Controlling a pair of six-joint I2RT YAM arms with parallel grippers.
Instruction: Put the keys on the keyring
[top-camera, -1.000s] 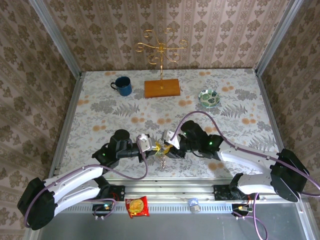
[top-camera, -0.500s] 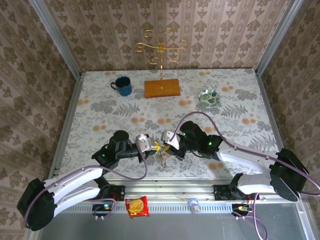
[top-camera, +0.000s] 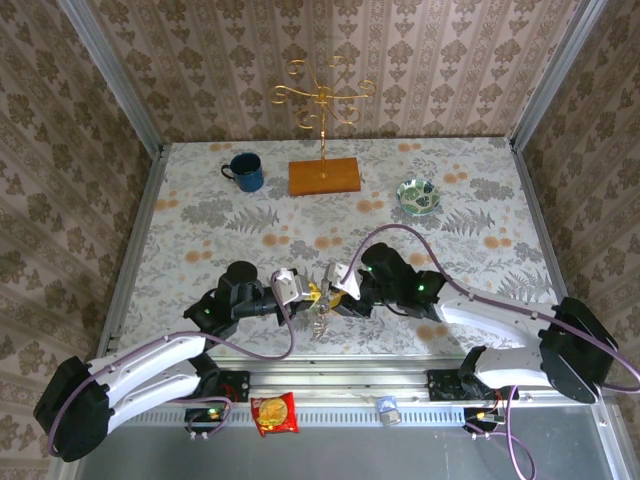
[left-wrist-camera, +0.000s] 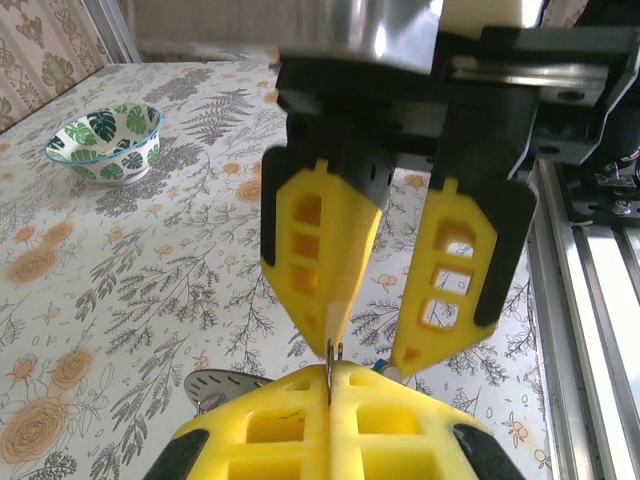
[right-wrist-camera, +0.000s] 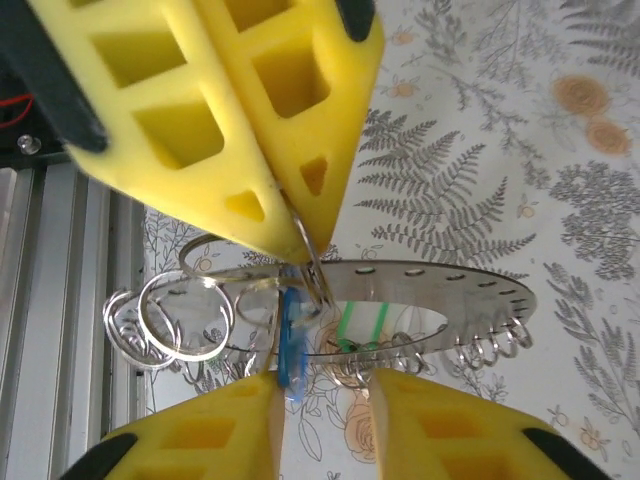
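The keyring (right-wrist-camera: 440, 285) (top-camera: 320, 318), a flat grey disc with holes along its rim and small wire rings hanging from it, hangs above the table between both grippers. My left gripper (left-wrist-camera: 330, 372) (top-camera: 308, 292) is shut on one thin wire ring of it (right-wrist-camera: 308, 255). Facing it, my right gripper (right-wrist-camera: 325, 390) (top-camera: 338, 290) is open. The blue key (right-wrist-camera: 292, 345) stands edge-on against its left finger (right-wrist-camera: 210, 440). A greenish key (right-wrist-camera: 365, 320) shows through the keyring's central hole. Several loose wire rings (right-wrist-camera: 180, 315) dangle at the left.
A blue mug (top-camera: 243, 171) and a gold stand on a wooden base (top-camera: 324, 176) stand at the back. The patterned green bowl (top-camera: 419, 195) (left-wrist-camera: 103, 140) is at the back right. A metal rail (left-wrist-camera: 590, 300) runs along the near edge, with a snack packet (top-camera: 273, 412) below it.
The right gripper's jaws closed and have parted again beside the blue key. Both arms have barely moved, and the left still pinches the wire ring.
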